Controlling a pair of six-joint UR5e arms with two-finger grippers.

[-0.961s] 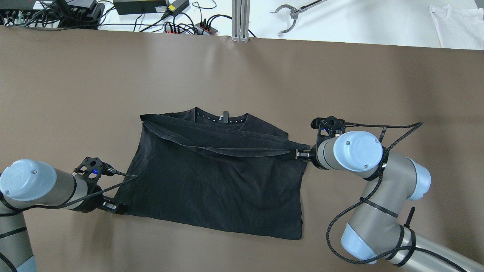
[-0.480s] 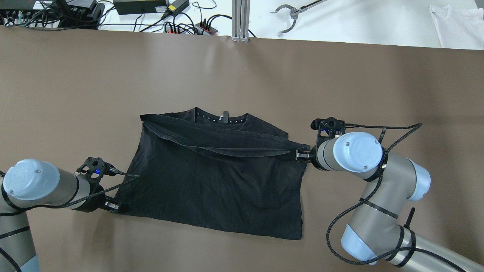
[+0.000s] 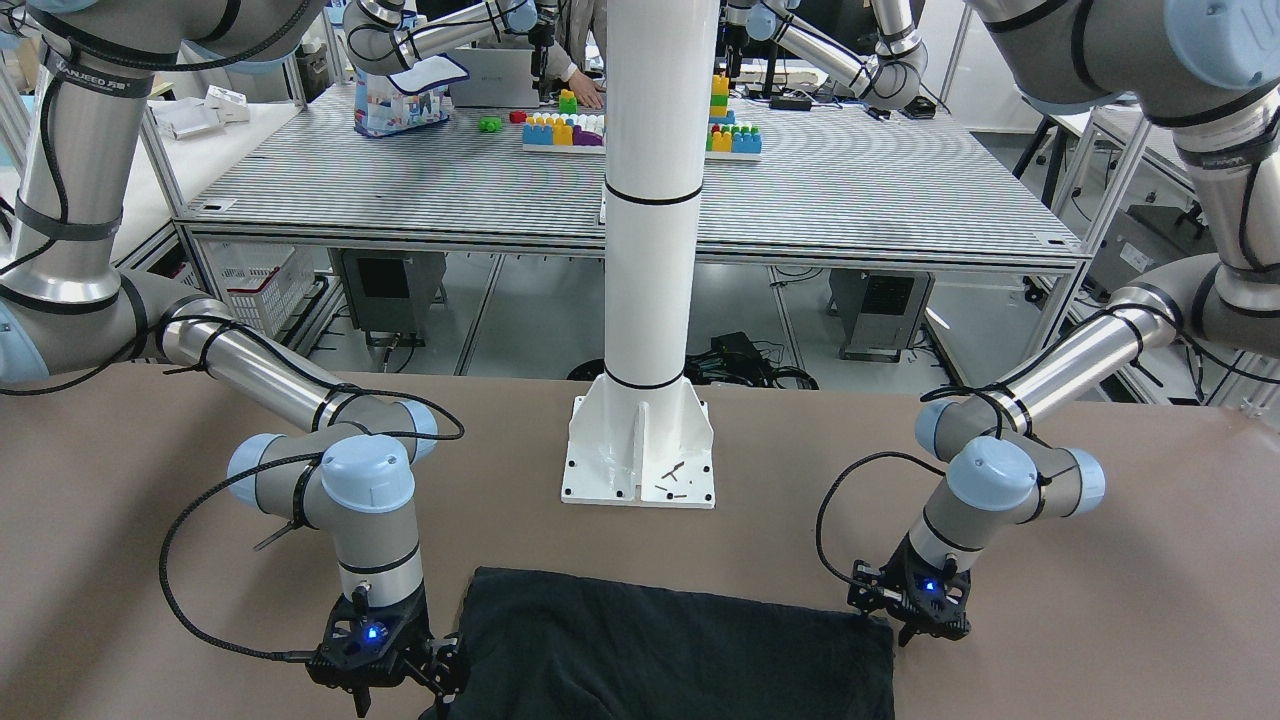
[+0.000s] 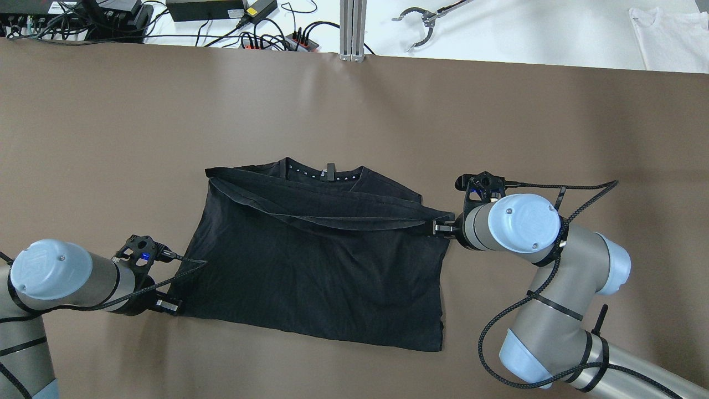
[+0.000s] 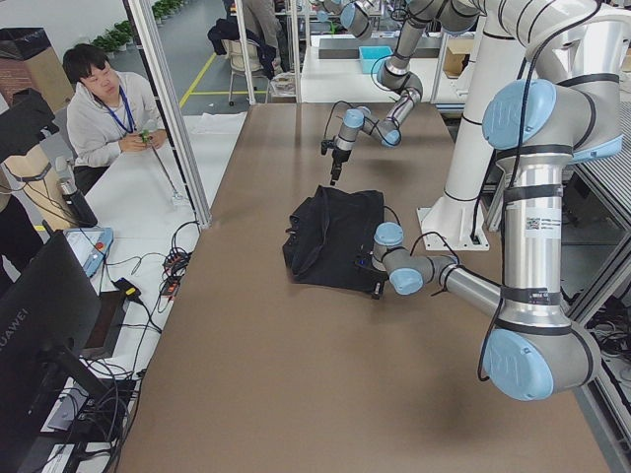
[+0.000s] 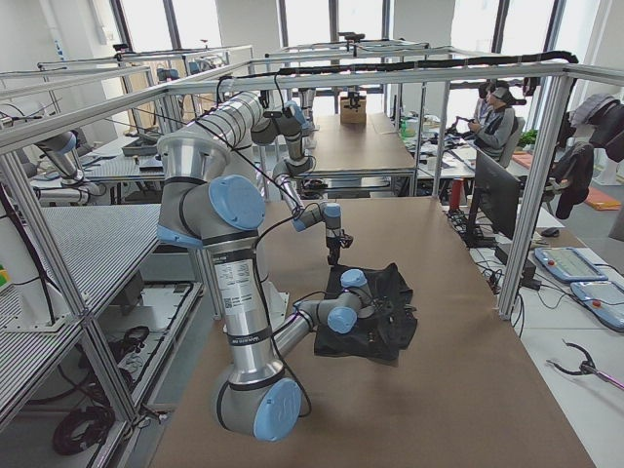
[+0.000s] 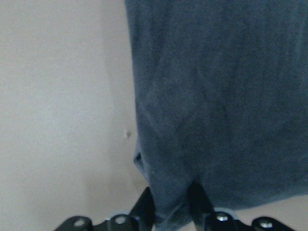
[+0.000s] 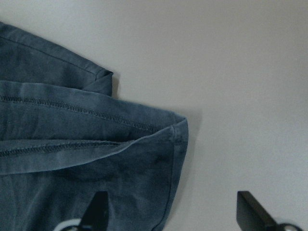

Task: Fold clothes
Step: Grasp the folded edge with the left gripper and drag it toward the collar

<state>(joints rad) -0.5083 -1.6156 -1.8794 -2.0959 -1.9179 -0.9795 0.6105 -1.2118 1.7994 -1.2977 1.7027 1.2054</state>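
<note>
Overhead exterior shows one dark garment, the clothes (image 4: 310, 277), two grippers and one brown table (image 4: 354, 111). Nearest the robot, the left gripper (image 4: 174, 306) sits at the clothes' near left corner. The left wrist view shows its fingers (image 7: 147, 209) partly open and closing, with the cloth's edge between them. Farther out, the right gripper (image 4: 436, 227) meets the right end of a folded-over band. Its wrist view shows the fingers (image 8: 98, 209) spread wide, with the cloth's corner lying by one finger and nothing clamped. The collar (image 4: 324, 173) lies at the far edge. Since a second ago the left arm's wrist has lowered slightly. The clothes and right gripper are where they were.
</note>
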